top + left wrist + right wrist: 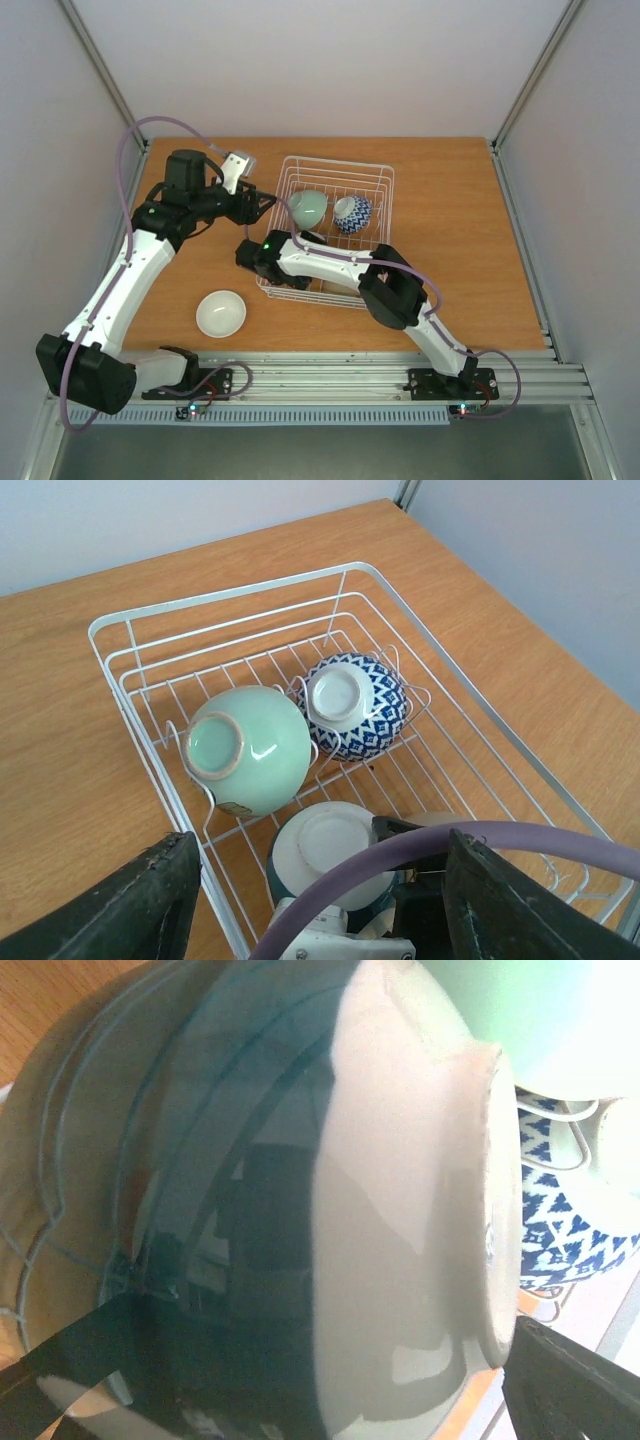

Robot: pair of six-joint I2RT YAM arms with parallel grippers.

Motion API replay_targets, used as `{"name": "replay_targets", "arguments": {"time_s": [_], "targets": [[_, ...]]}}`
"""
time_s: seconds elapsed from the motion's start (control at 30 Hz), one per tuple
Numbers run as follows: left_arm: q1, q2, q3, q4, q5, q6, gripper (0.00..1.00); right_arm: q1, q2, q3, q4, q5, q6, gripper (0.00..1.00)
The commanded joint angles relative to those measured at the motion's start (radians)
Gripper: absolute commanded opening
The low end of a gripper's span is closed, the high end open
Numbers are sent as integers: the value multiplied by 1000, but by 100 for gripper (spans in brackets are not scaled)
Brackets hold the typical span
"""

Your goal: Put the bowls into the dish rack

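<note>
- We see the white wire dish rack (386, 200) at centre frame on the counter (460, 250), holding a mint bowl (310, 208), a blue-patterned bowl (352, 213) and a dark bowl (330, 855).
- A white bowl (221, 313) sits at lower left.
- The left claw (262, 200) is spread by the rack's left rim.
- We cannot tell whether the right claw (300, 1390) pinches the dark bowl.
- Counter stretches rightward.
</note>
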Motion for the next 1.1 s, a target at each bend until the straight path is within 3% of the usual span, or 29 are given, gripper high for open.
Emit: {"name": "replay_targets", "arguments": {"time_s": [0.0,0.17,0.4,0.73,0.9,1.07], "targets": [[-1,-16,-15,27,7,4,66,16,-78,-15,47,-32,-24,98],[1,-17,-17,27,8,6,66,16,-140,-58,118,-162,-48,98],[4,-18,-16,28,12,6,66,16,-197,-65,129,-223,-61,98],[6,-27,-13,23,-8,4,66,4,-338,-109,173,-181,-27,99],[24,-29,27,-32,-70,31,69,-42,-534,-175,262,-374,-8,98],[87,-56,30,-36,-49,28,70,-12,-611,-181,254,-520,13,93]]}}
